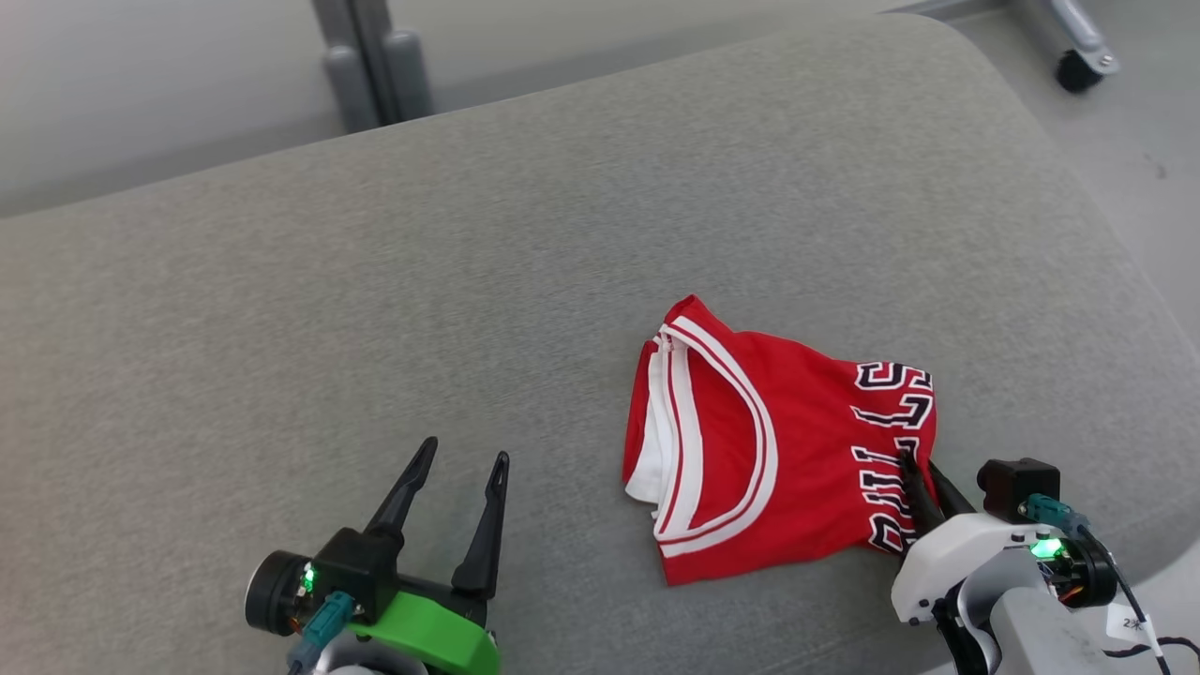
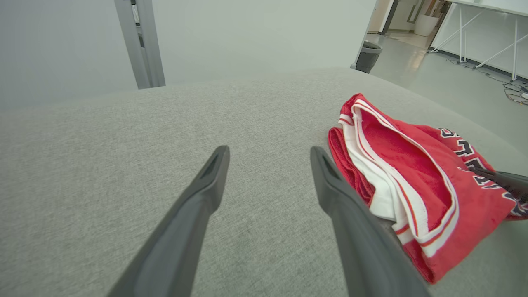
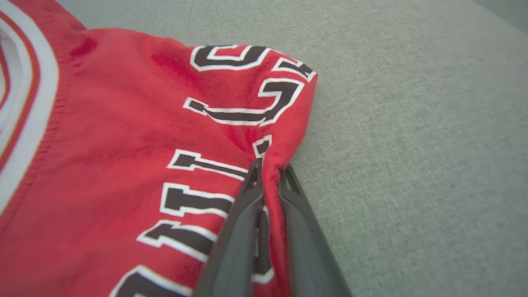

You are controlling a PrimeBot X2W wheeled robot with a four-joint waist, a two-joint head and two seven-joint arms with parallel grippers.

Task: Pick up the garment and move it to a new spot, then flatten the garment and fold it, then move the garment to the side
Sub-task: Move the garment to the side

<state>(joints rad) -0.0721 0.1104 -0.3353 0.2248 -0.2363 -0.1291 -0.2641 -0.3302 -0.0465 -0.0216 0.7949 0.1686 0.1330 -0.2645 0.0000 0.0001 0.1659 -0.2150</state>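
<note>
Garment (image 1: 750, 450): one, red and folded, on the grey padded surface (image 1: 375, 281). Your right gripper (image 1: 917, 463), angled low, pinches its lettered edge; your left gripper (image 1: 466, 450) hovers spread nearby.

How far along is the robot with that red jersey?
Folding looks done: the red jersey lies as a compact layered bundle on the grey cushion. In hand: the right gripper is shut on its lettered edge, while the left gripper is open beside it, not touching. Left: moving it to the side.
</note>
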